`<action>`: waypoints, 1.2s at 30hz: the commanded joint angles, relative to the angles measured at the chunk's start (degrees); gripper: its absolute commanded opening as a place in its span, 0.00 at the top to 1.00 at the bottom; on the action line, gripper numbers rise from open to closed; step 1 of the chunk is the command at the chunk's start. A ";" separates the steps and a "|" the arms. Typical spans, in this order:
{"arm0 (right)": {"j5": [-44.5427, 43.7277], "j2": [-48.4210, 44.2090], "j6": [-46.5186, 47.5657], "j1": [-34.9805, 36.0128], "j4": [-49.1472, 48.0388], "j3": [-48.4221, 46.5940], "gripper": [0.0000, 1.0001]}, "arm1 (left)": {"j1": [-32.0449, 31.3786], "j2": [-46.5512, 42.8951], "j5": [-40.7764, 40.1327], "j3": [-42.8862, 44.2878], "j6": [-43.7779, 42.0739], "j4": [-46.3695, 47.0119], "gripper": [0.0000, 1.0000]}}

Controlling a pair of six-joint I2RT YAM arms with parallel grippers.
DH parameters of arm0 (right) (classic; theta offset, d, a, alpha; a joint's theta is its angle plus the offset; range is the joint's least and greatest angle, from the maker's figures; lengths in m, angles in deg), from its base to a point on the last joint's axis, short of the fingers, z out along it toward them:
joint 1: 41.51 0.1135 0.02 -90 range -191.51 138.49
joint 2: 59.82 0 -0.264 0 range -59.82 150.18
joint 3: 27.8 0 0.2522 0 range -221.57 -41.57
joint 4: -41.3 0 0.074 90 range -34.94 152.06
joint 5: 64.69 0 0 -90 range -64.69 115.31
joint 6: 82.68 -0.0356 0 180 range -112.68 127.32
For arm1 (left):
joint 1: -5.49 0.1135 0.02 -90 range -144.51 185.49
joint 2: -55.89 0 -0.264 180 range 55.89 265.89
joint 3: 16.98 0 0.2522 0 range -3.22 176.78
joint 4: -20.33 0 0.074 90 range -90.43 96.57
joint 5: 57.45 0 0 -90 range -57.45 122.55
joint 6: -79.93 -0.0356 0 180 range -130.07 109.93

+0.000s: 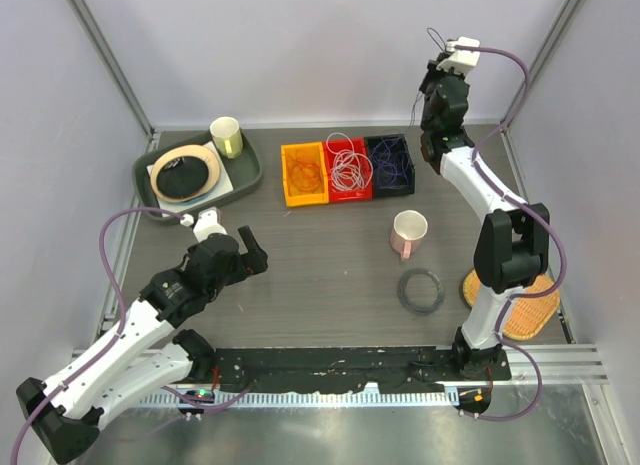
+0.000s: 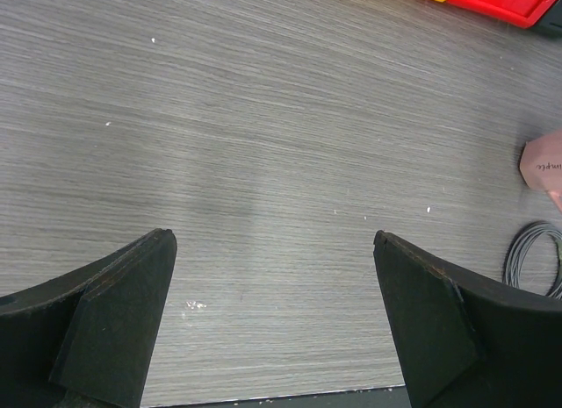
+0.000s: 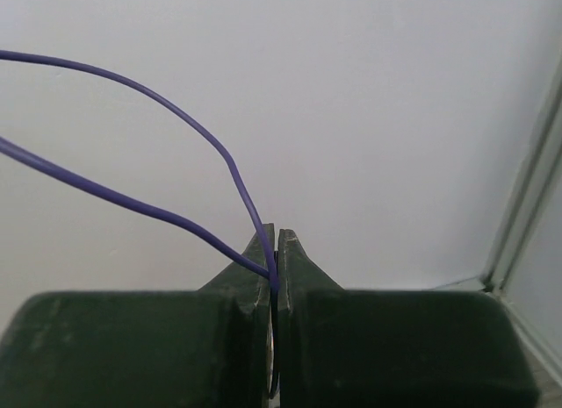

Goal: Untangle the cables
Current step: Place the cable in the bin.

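- Three small rectangular plastic bins stand in a touching row at 12 o'clock on the grey wood-grain table (image 1: 330, 260): an orange bin (image 1: 305, 199), a red bin (image 1: 350, 195) and a dark blue bin (image 1: 392, 190).
- Thin wire loops lie in them, too tangled to count: orange cable loops (image 1: 305, 170) in the orange bin, white cable loops (image 1: 348, 167) in the red bin, purple cable loops (image 1: 392, 163) in the dark blue bin.
- One more thin purple cable (image 3: 132, 83) is pinched between the clenched jaws of the right gripper (image 3: 275, 237), held high at 1 o'clock near the back wall. In the wrist view its two strands curve away towards 10 o'clock.
- The left gripper (image 2: 270, 237) hovers released, jaws wide, over bare table at 8 o'clock.
- There are two cups: a pale yellow cup (image 1: 226, 137) on the dark green tray (image 1: 254, 165) at 10 o'clock, and a pink mug (image 1: 409, 233) at 3 o'clock of centre. The mug's lettering is too small to read.
- One dark grey ring of coiled cord (image 1: 421, 291) lies at 6 o'clock of the mug.
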 commanded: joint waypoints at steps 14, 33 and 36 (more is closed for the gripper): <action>38.77 -11.55 -26.13 0.45 12.49 1.66 0.99 | -0.05 0.06 -1.24 -0.37 -0.12 1.80 0.00; 22.95 -10.33 -11.19 -1.31 13.29 1.31 0.99 | 0.04 -0.39 -2.20 -0.54 0.06 1.71 0.00; 22.41 -7.79 -9.08 -1.57 13.46 -0.71 0.99 | -0.05 0.32 -2.20 -0.37 0.06 1.71 0.00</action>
